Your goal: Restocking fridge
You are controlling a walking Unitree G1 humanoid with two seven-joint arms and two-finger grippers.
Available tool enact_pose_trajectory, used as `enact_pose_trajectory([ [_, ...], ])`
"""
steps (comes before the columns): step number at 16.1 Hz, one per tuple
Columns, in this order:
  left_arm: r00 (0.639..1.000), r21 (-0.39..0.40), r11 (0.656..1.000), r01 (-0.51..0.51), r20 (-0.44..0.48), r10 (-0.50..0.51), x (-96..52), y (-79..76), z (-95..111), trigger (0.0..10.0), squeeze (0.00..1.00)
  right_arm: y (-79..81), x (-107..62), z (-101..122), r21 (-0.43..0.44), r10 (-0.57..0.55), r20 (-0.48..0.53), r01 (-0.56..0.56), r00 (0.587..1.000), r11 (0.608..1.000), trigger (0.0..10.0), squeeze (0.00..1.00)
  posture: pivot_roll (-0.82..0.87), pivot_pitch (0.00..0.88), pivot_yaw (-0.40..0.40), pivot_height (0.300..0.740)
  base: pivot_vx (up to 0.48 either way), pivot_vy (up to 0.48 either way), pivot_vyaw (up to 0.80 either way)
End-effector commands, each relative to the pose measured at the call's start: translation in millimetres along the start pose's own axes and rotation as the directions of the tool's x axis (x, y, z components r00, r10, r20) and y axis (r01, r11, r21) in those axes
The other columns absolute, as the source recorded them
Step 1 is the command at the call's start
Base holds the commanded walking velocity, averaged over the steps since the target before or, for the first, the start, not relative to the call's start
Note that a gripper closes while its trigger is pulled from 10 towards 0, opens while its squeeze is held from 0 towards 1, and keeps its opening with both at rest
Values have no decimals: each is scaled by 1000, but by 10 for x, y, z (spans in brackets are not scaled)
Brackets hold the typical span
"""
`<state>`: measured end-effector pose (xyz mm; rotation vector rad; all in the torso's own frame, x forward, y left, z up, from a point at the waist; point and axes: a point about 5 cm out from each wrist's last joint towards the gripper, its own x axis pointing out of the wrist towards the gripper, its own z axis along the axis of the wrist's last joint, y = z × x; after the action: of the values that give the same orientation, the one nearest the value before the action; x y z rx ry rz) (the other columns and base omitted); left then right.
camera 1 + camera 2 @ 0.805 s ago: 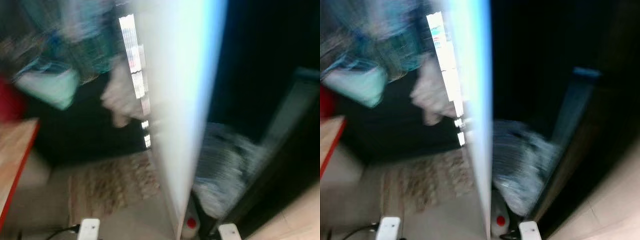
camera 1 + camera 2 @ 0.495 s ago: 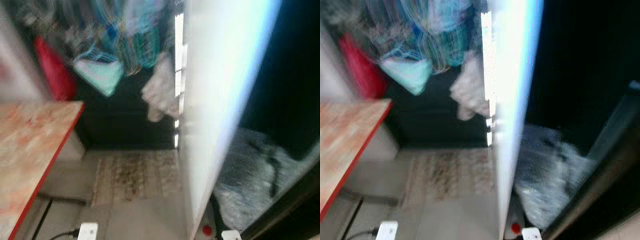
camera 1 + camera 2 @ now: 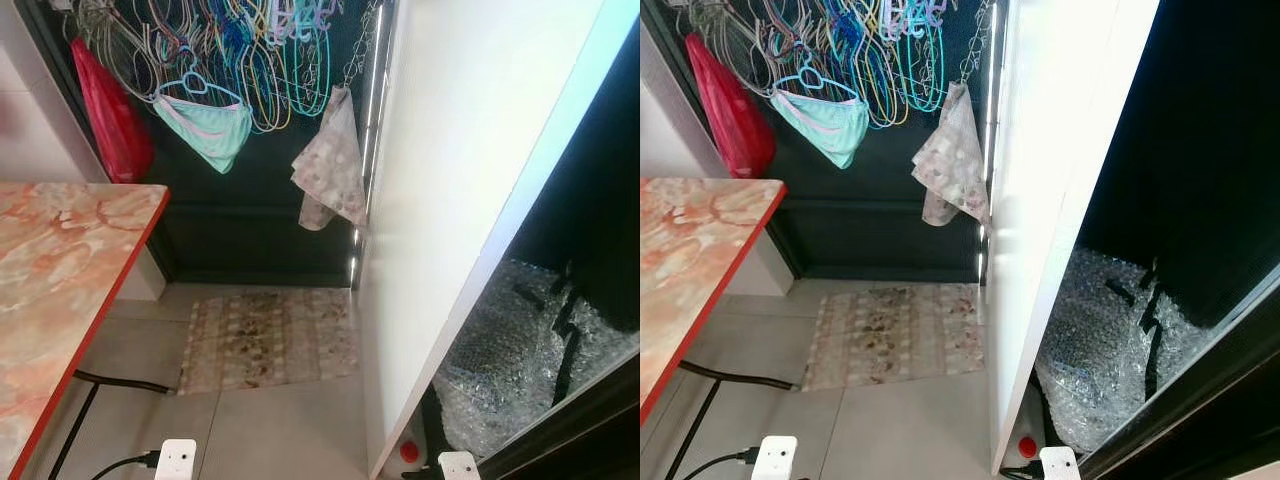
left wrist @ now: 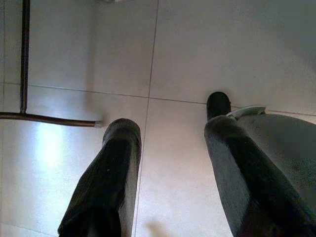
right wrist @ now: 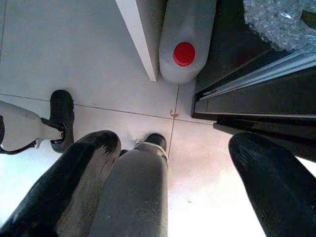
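— Left eye view first: where is the fridge?

— We see a tall white fridge door (image 3: 440,200) running from the top centre down to the lower centre of the frame, standing open. Right of it, the dark interior holds a bundle of bubble wrap (image 3: 510,360) at the lower right.

— And our hands?

— Both arms hang toward the floor tiles (image 4: 197,59). In the left wrist view, our left gripper (image 4: 170,168) has its two black fingers spread apart, holding nothing. In the right wrist view, our right gripper (image 5: 173,182) is likewise spread wide and empty, above a white jug with a red cap (image 5: 184,53) beside the door's bottom edge.

— What surrounds it?

— At the upper left, coloured hangers (image 3: 250,50), a mint garment (image 3: 205,125), a patterned cloth (image 3: 330,170) and a red bag (image 3: 110,120). A marble-pattern table (image 3: 50,270) sits at the left; a patterned mat (image 3: 265,338) lies low in the centre.
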<state>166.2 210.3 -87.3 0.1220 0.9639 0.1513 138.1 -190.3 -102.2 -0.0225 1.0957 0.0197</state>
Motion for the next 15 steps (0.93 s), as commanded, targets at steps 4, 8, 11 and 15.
enact_pose_trajectory([
  [4, 1000, 6, 1000, 1, -18, -1, -11, 0, -59, 10000, 0, 14, -3, -31, 1, 8, -8, -8, 1000, 1000, 10000, 0, 30, 55, 38, 740, -61, 0, 0],
  [8, 1000, 4, 1000, 3, -17, -3, -13, -9, -62, 10000, 0, 17, -4, -37, 0, 11, -10, -11, 1000, 1000, 10000, 0, 26, 34, 37, 740, -283, 0, 0],
  [11, 1000, 10, 1000, 4, -22, -3, -14, -9, -71, 10000, 0, 26, -4, -45, -4, 15, -12, -15, 1000, 1000, 10000, 0, 27, 20, 38, 740, -305, 0, 0],
  [15, 1000, 16, 1000, 6, -24, -6, -15, -4, -78, 10000, 0, 44, -5, -61, -3, 21, -14, -21, 1000, 1000, 10000, 0, 30, 14, 42, 740, -199, 0, 0],
])
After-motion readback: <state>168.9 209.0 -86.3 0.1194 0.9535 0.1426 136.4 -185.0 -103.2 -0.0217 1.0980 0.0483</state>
